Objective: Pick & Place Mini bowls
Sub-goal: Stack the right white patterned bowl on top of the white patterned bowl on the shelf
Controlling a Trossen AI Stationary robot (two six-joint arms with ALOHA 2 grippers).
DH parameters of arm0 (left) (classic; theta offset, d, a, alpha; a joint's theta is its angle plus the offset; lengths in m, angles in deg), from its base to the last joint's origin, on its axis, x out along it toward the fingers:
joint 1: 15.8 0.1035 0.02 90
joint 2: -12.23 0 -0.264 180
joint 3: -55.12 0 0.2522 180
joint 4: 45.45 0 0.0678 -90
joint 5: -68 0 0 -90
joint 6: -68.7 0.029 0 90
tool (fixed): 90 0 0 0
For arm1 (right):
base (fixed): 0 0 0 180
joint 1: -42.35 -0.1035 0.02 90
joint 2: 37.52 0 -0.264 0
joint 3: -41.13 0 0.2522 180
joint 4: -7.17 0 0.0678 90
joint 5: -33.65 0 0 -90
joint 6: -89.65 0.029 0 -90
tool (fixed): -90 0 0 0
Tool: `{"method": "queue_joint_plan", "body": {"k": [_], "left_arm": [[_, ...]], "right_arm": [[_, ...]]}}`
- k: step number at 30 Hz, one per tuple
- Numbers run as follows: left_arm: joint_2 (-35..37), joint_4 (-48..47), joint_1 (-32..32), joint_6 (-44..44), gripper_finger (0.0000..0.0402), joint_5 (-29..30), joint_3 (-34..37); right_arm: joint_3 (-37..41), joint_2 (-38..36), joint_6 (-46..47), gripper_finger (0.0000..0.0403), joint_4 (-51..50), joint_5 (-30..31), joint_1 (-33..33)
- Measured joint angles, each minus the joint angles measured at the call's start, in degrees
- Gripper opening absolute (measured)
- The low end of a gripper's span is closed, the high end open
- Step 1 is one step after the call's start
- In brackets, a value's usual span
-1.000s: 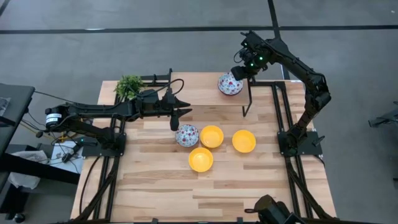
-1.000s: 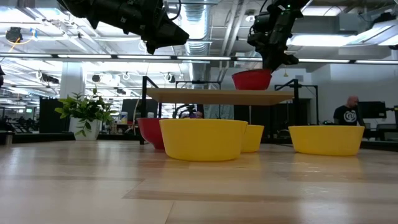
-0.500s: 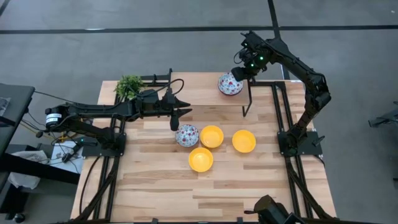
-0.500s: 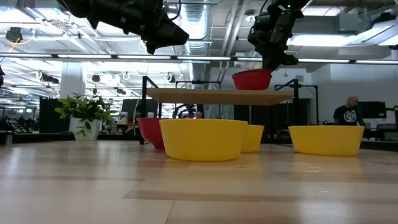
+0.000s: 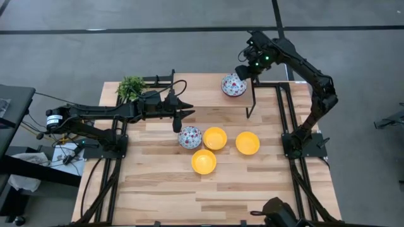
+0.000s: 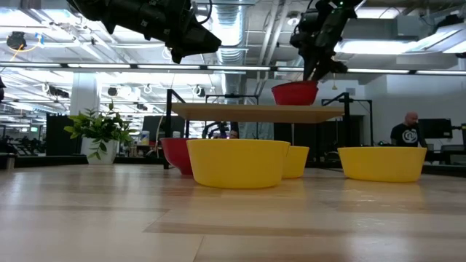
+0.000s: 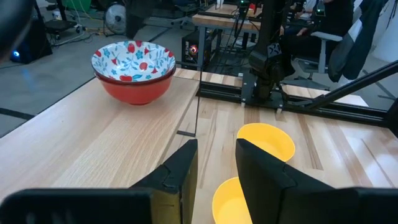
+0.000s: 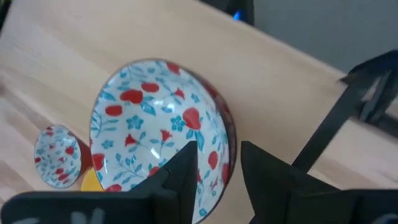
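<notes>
Two floral mini bowls, white inside and red outside, sit nested (image 5: 233, 85) (image 7: 132, 68) (image 8: 158, 121) on a raised wooden shelf (image 5: 202, 93) (image 6: 255, 111) at the table's far side. My right gripper (image 5: 245, 68) (image 6: 314, 73) (image 8: 217, 165) is open just above the right part of their rim, apart from it. A third floral bowl (image 5: 189, 137) and three yellow bowls (image 5: 214, 138) (image 5: 247, 143) (image 5: 203, 161) stand on the table. My left gripper (image 5: 177, 122) (image 7: 216, 168) hovers narrowly open, high above the table, behind the floral bowl.
The shelf stands on thin black legs (image 5: 250, 104). A small green potted plant (image 5: 131, 87) (image 6: 98, 131) stands at the far left corner. The near half of the table (image 5: 189, 195) is bare wood. A person (image 6: 408, 131) sits far behind the table.
My right gripper has risen a little from the floral bowls on the shelf and tipped slightly. The bowls have stayed in place.
</notes>
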Motion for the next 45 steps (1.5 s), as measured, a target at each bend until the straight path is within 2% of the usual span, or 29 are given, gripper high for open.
{"method": "queue_joint_plan", "body": {"k": [3, 6, 9, 14, 17, 21, 36, 45], "left_arm": [[0.0, 0.0, 0.0, 0.0, 0.0108, 0.0, 0.0], [0.0, 0.0, 0.0, 0.0, 0.0108, 0.0, 0.0], [0.0, 0.0, -0.1, 0.0, 0.0108, 0.0, 0.0], [0.0, 0.0, -1.0, 0.0, 0.0108, 0.0, 0.0], [0.0, 0.0, -1.4, 0.0, 0.0108, 0.0, 0.0], [0.0, -0.1, -1.4, 0.0, 0.0108, 0.0, 0.0], [0.0, -0.1, -1.4, 0.0, 0.0108, 0.0, 0.0], [0.0, -0.1, -1.4, 0.0, 0.0108, 0.0, 0.0]], "right_arm": [[0.0, -1.2, 0.1, 0.0108, 1.8, 1.5, 0.4], [0.0, -2.4, 0.0, 0.01, 4.6, 6.2, 0.3], [0.0, -3.3, -0.2, 0.0092, 6.8, 15.0, 0.3], [0.0, -3.8, -4.2, 0.0082, 8.7, 35.2, -1.4], [0.0, -3.4, -7.3, 0.008, 9.7, 41.9, -2.9], [1.1, -3.3, -11.5, 0.0079, 12.5, 42.9, -4.6], [6.9, -3.2, -23.0, 0.0079, 11.6, 57.4, -9.2], [9.7, -3.2, -23.0, 0.0079, 11.9, 58.0, -9.9]]}}
